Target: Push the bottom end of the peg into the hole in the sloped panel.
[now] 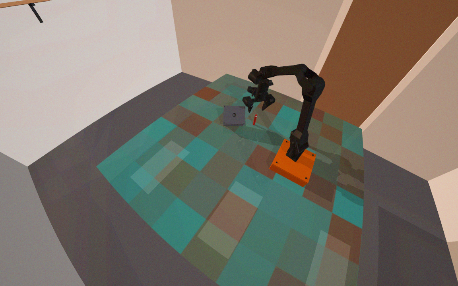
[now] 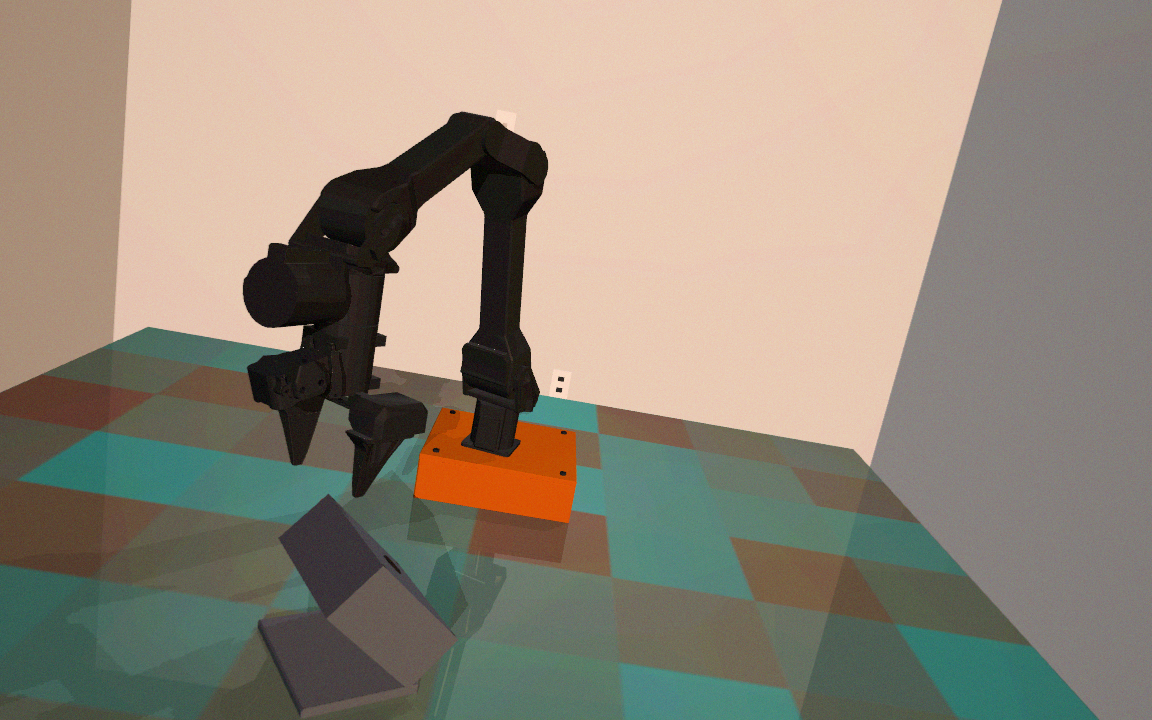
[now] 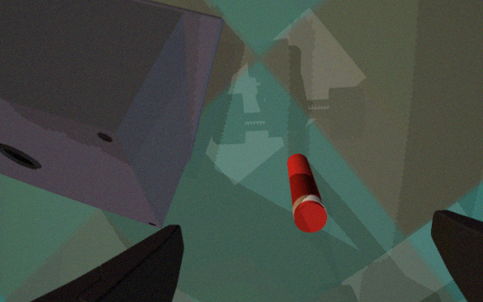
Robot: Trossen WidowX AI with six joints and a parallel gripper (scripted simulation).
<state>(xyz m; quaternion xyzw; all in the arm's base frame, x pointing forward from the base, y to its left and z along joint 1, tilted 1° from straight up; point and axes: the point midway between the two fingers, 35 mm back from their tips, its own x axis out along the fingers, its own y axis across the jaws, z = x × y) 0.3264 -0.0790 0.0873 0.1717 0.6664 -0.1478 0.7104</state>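
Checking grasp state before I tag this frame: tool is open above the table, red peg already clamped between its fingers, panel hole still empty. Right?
Not quite. The tool is open, but it holds nothing: the wrist view shows the red peg standing on the table below, apart from both fingers. The hole in the sloped panel is empty, as you say.

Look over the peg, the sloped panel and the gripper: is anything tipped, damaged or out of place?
Nothing stands out. The red peg stands upright on the table beside the sloped panel, whose hole is unblocked. The gripper hangs open above the peg, holding nothing.
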